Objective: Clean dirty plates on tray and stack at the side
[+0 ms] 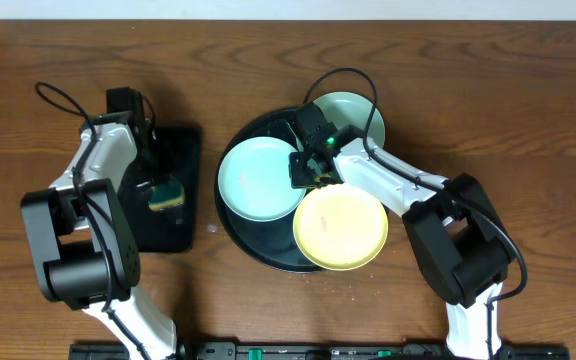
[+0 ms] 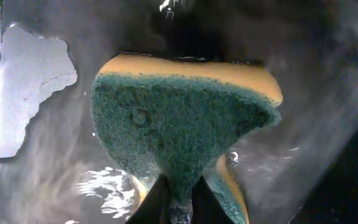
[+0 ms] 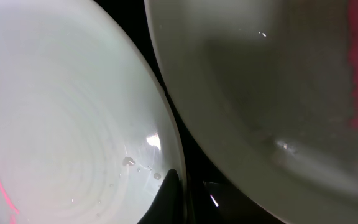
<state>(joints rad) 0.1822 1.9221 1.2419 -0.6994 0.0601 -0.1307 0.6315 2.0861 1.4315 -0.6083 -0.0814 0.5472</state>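
Dark brown wood-grain table fills overhead view; pale strip along far edge; light even, soft.

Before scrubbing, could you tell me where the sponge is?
Overhead, the left gripper pinches the sponge at the rectangular black tray, left of the round black tray.

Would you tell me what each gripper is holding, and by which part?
The left gripper pinches the sponge by its middle. The right gripper sits at the rim of the pale blue plate; whether it grips that rim cannot be told.
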